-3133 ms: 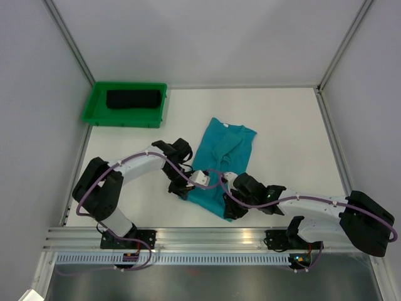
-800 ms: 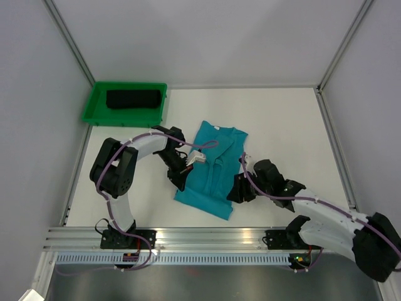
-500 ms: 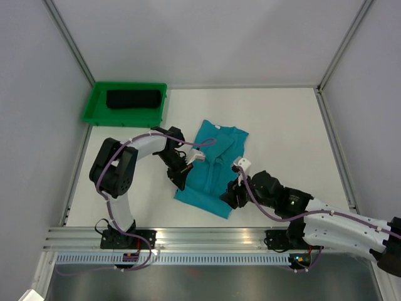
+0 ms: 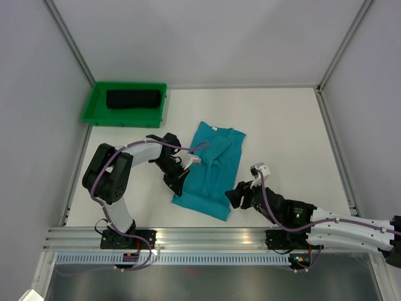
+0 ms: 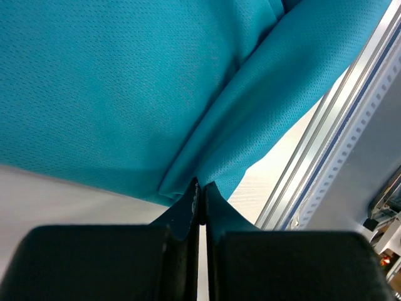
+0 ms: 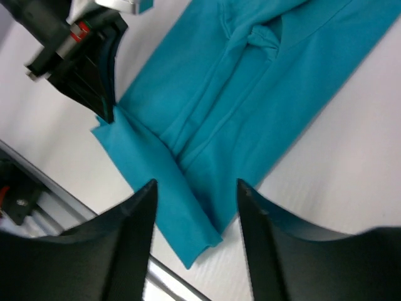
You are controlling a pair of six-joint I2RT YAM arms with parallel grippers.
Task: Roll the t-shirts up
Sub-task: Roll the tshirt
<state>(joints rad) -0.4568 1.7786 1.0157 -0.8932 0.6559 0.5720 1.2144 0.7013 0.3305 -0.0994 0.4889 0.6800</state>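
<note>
**Right hand lets go, left hand keeps its pinch**

The left arm curls in from the left. The left hand point(image 4: 178, 180) is clenched on the near-left edge of the teal shirt point(image 4: 214, 164), which lies folded lengthwise mid-tabletop point(image 4: 288, 132). The right arm stretches low along the near edge. The right hand point(image 4: 233, 197), released, has drawn back from the shirt's right side. The black shirt point(image 4: 133, 99) lies in the green tray point(image 4: 93, 111).
</note>
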